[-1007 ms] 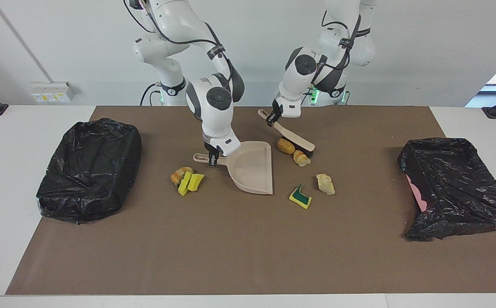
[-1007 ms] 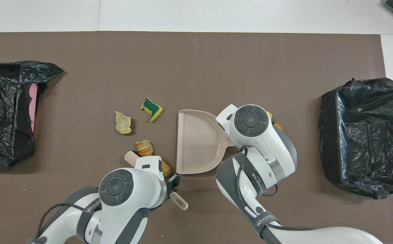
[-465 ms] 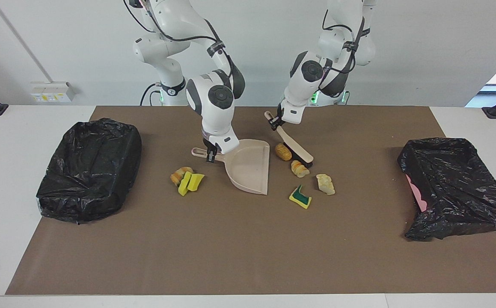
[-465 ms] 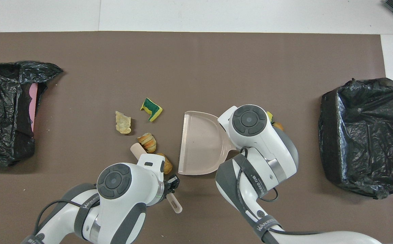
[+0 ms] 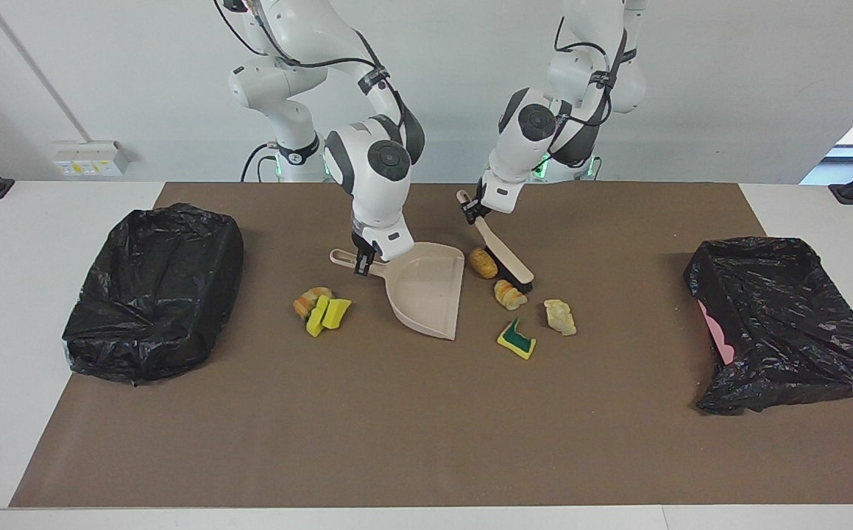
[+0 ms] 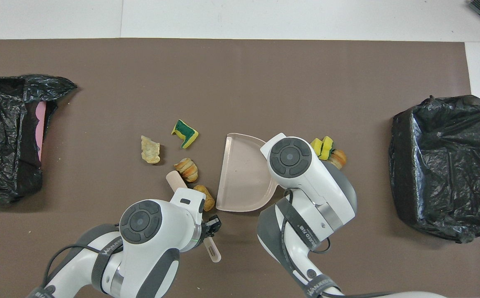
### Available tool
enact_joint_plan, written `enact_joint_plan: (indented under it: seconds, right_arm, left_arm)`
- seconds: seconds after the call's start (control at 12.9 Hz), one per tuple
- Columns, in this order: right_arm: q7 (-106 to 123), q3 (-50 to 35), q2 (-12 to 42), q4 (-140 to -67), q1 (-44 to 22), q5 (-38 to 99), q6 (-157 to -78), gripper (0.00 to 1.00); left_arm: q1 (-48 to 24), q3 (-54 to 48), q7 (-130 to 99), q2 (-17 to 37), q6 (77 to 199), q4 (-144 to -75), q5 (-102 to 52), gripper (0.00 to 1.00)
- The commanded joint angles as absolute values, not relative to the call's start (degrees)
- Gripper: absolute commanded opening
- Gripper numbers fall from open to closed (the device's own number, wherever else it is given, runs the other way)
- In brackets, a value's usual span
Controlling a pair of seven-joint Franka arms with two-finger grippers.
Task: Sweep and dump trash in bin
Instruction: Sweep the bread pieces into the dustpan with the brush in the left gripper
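Note:
My right gripper (image 5: 362, 263) is shut on the handle of the beige dustpan (image 5: 426, 294), whose open mouth faces the left arm's end of the table. My left gripper (image 5: 470, 210) is shut on the handle of the beige brush (image 5: 503, 254); its black bristles touch the mat beside a tan lump (image 5: 483, 263) and a bread-like lump (image 5: 508, 294). A cream lump (image 5: 560, 316) and a yellow-and-green sponge piece (image 5: 517, 340) lie farther from the robots. Yellow sponge wedges (image 5: 327, 313) and an orange lump (image 5: 305, 302) lie beside the dustpan, toward the right arm's end.
A black-bagged bin (image 5: 154, 291) stands at the right arm's end of the brown mat (image 5: 397, 427). Another black-bagged bin (image 5: 779, 324), pink showing at its edge, stands at the left arm's end. In the overhead view the right arm covers the dustpan's (image 6: 242, 174) handle.
The brush has pushed the tan and bread-like lumps away from the robots and toward the dustpan's mouth. The dustpan has turned a little and shifted toward the right arm's end.

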State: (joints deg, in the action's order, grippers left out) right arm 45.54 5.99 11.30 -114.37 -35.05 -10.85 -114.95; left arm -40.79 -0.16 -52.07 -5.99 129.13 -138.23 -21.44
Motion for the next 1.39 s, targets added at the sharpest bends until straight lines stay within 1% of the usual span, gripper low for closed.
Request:
enact_joint_plan:
  seconds: [0.0, 0.15, 0.23, 0.39, 0.46, 0.77, 0.85, 1.01, 1.32]
  right_arm:
    - [44.3, 5.8, 9.1, -117.1, -34.7, -13.2, -115.7, 0.00]
    - [44.4, 5.8, 8.8, -117.2, -34.7, -13.8, -115.7, 0.00]
    - [44.4, 5.8, 8.8, -117.2, -34.7, -13.9, -115.6, 0.00]
    - [44.4, 5.8, 8.7, -117.5, -34.7, -13.9, -115.6, 0.00]
    - [44.3, 5.8, 8.7, -117.6, -34.7, -13.9, -115.6, 0.00]
    - [44.3, 5.8, 8.7, -117.6, -34.6, -13.9, -115.5, 0.00]
    - [44.3, 5.8, 8.7, -117.6, -34.6, -13.9, -115.5, 0.00]
    - [44.2, 5.8, 8.7, -117.6, -34.6, -13.9, -115.4, 0.00]
    - [42.5, 5.7, 8.6, -117.6, -34.5, -13.9, -115.1, 0.00]
  left_arm:
    - [-41.6, -0.6, -50.2, -5.1, 129.6, -136.4, -22.1, 0.00]
    - [-44.0, -0.6, -50.2, -4.1, 131.7, -134.6, -22.8, 0.00]
    - [-45.6, -0.6, -50.4, -2.9, 133.0, -132.5, -25.3, 0.00]
    - [-45.9, -0.6, -50.9, -0.2, 133.5, -127.9, -26.0, 0.00]
    - [-45.8, -0.5, -51.0, 0.3, 133.5, -126.6, -26.0, 0.00]
    - [-44.6, -0.1, -49.7, -0.7, 131.5, -126.2, -24.6, 0.00]
    - [-43.4, 0.1, -48.8, -0.6, 130.3, -126.0, -23.0, 0.00]
    - [-39.9, 0.1, -44.8, -0.2, 123.2, -123.9, -16.5, 0.00]
    - [-30.4, 0.1, -28.3, 0.3, 114.8, -121.6, -8.6, 0.00]
